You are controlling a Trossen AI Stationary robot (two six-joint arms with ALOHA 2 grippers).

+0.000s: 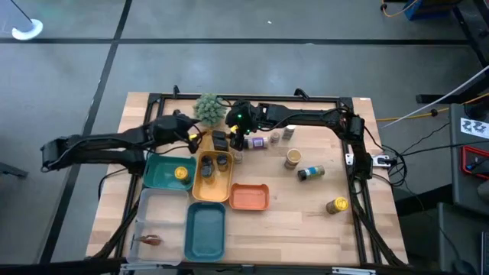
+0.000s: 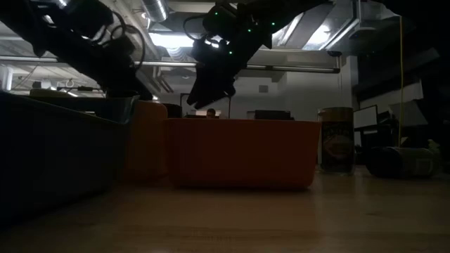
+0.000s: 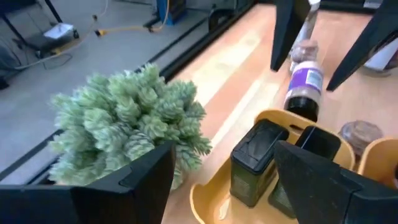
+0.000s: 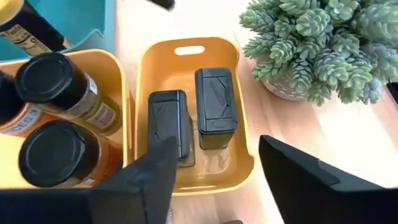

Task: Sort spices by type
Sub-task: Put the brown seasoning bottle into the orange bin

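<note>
Right gripper (image 4: 211, 180) hanging with jaws spread, grasping nothing, above the small yellow plastic tray (image 4: 239, 93) holding two black-lidded rectangular spice tins (image 4: 216, 106) side by side, beside the fuzzy green plant (image 4: 317, 43). Left gripper (image 3: 217, 180) likewise released, near the same tray. Three black-capped round spice jars (image 4: 59, 93) in the neighbouring larger yellow tray (image 1: 200, 187). Further jars scattered on the wooden worktop (image 1: 306, 221), among them a purple-labelled bottle (image 3: 303, 87) lying just beyond the tins.
</note>
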